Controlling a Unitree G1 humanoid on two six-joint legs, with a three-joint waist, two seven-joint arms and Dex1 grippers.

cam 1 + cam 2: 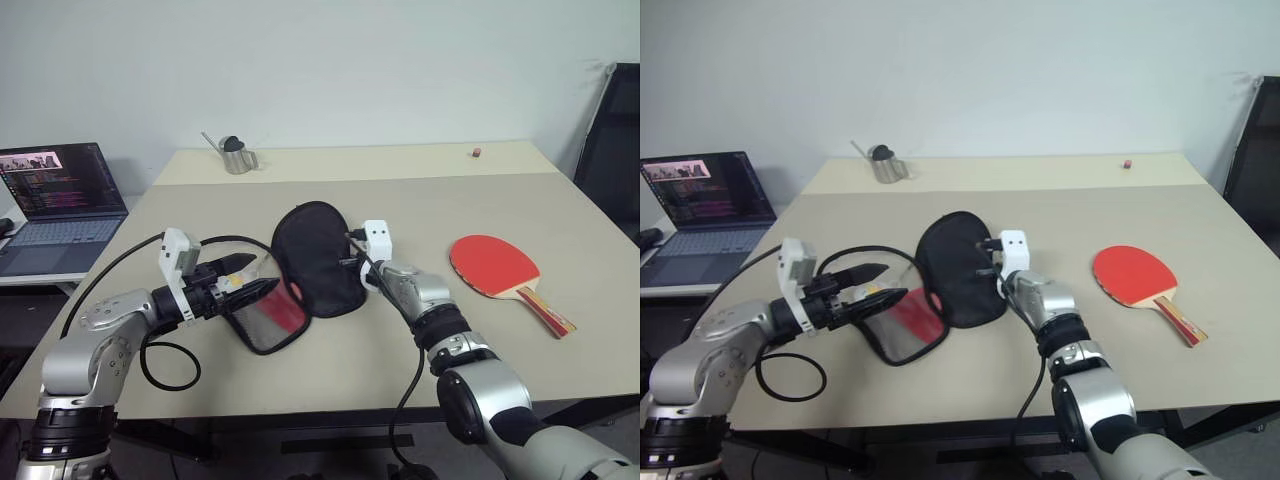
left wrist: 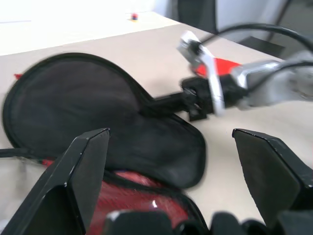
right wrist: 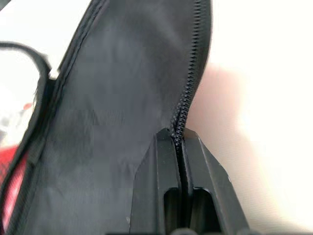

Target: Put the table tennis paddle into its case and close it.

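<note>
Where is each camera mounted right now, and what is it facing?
Left and right eye views: head, looking down at the table; both arms, the case, the paddle.
Left wrist view: along the open left gripper at the case; also the right gripper.
Right wrist view: along the right gripper's fingers, shut on the case's zip edge.
All views share the case.

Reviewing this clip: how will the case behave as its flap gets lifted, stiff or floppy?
Probably floppy: the case is soft fabric, its black flap standing bent where the right end effector pinches the zip edge. Likely light, since that pinch alone holds the flap up. Its lower half may drag across the table.
</note>
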